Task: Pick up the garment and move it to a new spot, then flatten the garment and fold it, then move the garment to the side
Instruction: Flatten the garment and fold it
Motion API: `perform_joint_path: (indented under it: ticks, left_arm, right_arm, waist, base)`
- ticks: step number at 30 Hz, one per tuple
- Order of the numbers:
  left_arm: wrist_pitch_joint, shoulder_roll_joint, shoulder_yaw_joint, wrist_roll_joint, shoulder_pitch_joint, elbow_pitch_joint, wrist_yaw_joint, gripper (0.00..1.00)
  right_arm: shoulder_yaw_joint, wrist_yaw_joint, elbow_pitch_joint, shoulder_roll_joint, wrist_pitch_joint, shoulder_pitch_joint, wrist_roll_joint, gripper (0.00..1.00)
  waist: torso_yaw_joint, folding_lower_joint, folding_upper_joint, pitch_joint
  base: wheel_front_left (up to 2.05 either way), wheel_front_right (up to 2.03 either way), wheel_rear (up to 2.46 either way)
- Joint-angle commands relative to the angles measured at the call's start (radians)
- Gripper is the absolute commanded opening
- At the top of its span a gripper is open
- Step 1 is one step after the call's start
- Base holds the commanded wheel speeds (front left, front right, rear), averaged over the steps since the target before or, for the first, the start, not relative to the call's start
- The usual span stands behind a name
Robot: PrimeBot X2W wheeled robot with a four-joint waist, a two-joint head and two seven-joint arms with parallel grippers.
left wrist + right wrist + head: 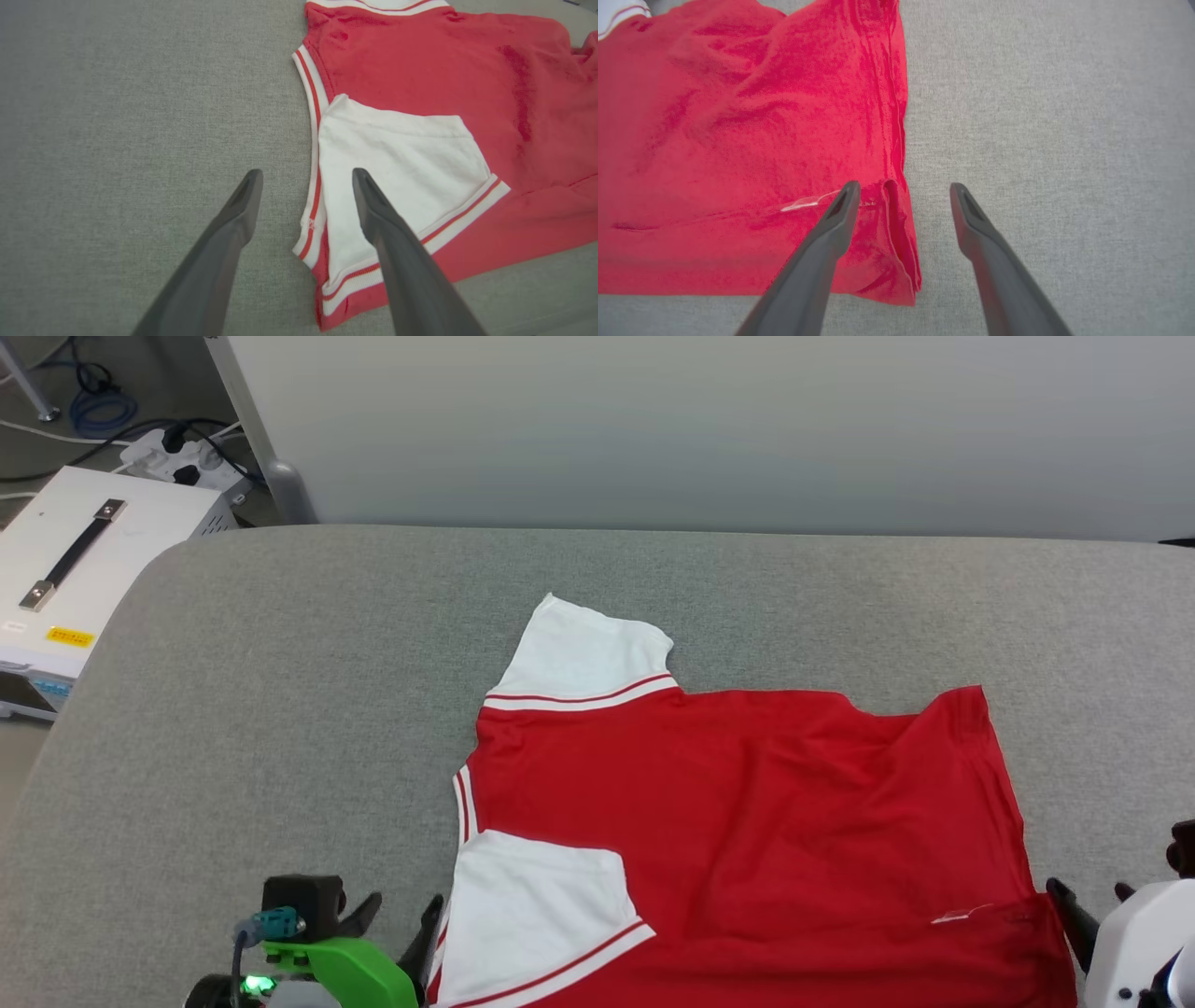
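Jaws wide on both: left gripper [307, 172] astride garment [420, 70] sleeve edge, right gripper [904, 185] astride hem corner.

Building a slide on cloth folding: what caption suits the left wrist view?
Open left pincer framing the striped edge of a red, white-sleeved jersey T-shirt lying on a grey fabric surface.

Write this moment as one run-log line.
garment: on grey surface | left hand: open, at sleeve edge | right hand: open, at hem edge

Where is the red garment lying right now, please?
In the head view, the garment lies on the grey surface, right of centre, between the left gripper and right gripper.
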Motion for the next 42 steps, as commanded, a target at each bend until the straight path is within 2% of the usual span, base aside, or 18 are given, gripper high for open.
perform_joint_path:
  ticks: [1, 7, 10, 15, 21, 26, 32, 37, 42]
  left_arm:
    - [-0.041, -0.005, 0.015, 0.018, -0.028, -0.005, -0.009, 1.0]
    - [-0.218, -0.026, 0.057, 0.057, -0.041, -0.023, -0.038, 1.0]
    - [-0.265, -0.038, 0.073, 0.078, -0.037, -0.031, -0.047, 1.0]
    - [-0.292, -0.072, 0.125, 0.105, -0.022, -0.046, -0.066, 1.0]
    - [-0.295, -0.14, 0.223, 0.183, -0.002, -0.064, -0.111, 1.0]
    - [-0.295, -0.219, 0.308, 0.26, 0.03, -0.059, -0.156, 1.0]
    - [-0.295, -0.281, 0.377, 0.338, 0.036, -0.033, -0.23, 1.0]
    - [-0.296, -0.293, 0.402, 0.375, -0.001, 0.005, -0.284, 1.0]
    - [-0.25, -0.26, 0.382, 0.386, -0.108, 0.058, -0.325, 1.0]
  right_arm:
    - [0.008, -0.001, -0.015, -0.011, -0.037, -0.021, 0.011, 1.0]
    - [0.047, -0.001, -0.075, -0.012, -0.192, -0.03, 0.057, 1.0]
    - [0.061, -0.001, -0.105, -0.005, -0.28, -0.034, 0.086, 1.0]
    - [0.091, -0.001, -0.123, -0.01, -0.41, -0.024, 0.042, 1.0]
    - [0.093, -0.001, -0.127, 0.028, -0.529, -0.013, 0.007, 1.0]
    - [0.117, -0.001, -0.114, 0.042, -0.573, -0.012, -0.015, 1.0]
    - [0.128, -0.001, -0.1, 0.046, -0.593, -0.023, -0.015, 1.0]
    - [0.145, -0.001, -0.1, 0.041, -0.595, -0.042, -0.017, 1.0]
    - [0.165, -0.001, -0.117, 0.042, -0.592, -0.07, -0.023, 1.0]
  waist:
    - [-0.008, 0.0, 0.0, -0.012]
    - [-0.019, 0.0, 0.0, -0.023]
    - [-0.022, 0.0, 0.0, -0.022]
    - [-0.023, 0.0, 0.0, -0.018]
    - [-0.02, 0.0, 0.0, -0.011]
    - [-0.025, 0.0, 0.0, 0.001]
    - [-0.034, 0.0, 0.0, 0.025]
    - [-0.052, 0.0, 0.0, 0.062]
    - [-0.083, 0.0, 0.0, 0.137]
  base:
    - [0.0, 0.0, 0.0]
    - [0.0, 0.0, 0.0]
    - [0.0, 0.0, 0.0]
    - [0.0, 0.0, 0.0]
    - [0.0, 0.0, 0.0]
    - [0.0, 0.0, 0.0]
    - [0.0, 0.0, 0.0]
    - [0.0, 0.0, 0.0]
    - [0.0, 0.0, 0.0]
